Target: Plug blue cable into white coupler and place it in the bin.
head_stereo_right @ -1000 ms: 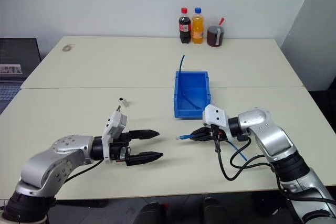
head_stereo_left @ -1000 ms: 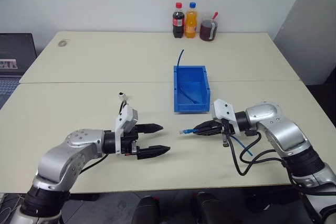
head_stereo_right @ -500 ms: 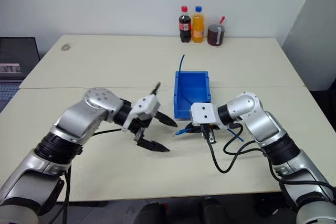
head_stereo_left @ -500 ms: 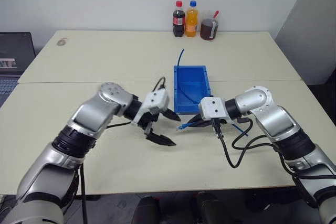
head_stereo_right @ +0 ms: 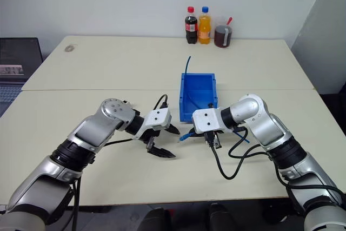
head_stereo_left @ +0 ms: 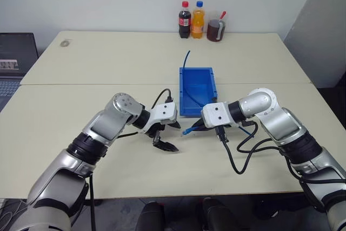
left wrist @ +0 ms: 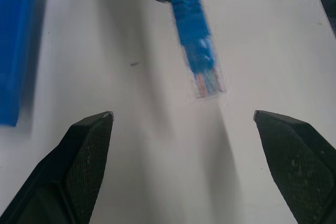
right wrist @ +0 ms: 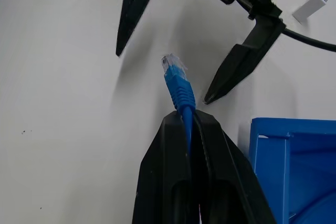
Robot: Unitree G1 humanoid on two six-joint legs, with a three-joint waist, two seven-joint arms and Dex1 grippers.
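L gripper [head_stereo_left: 172, 136], jaws wide & empty, had swung in toward the blue cable [left wrist: 195, 35] plug pinched by R gripper [right wrist: 190, 129], near bin [head_stereo_left: 195, 97] at tabletop's middle; white coupler [right wrist: 312, 4] not yet grabbed.

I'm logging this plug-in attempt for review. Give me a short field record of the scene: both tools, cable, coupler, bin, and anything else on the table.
left tool: open, fingers spread either side of the plug, touching nothing
right tool: shut on the blue cable just behind its clear plug, plug pointing toward the left tool
white coupler: lying on the table beyond the left tool, not held
bin: blue, close behind the two tools, a darker blue cable poking out of its far end
far table edge: two bottles and a dark cup
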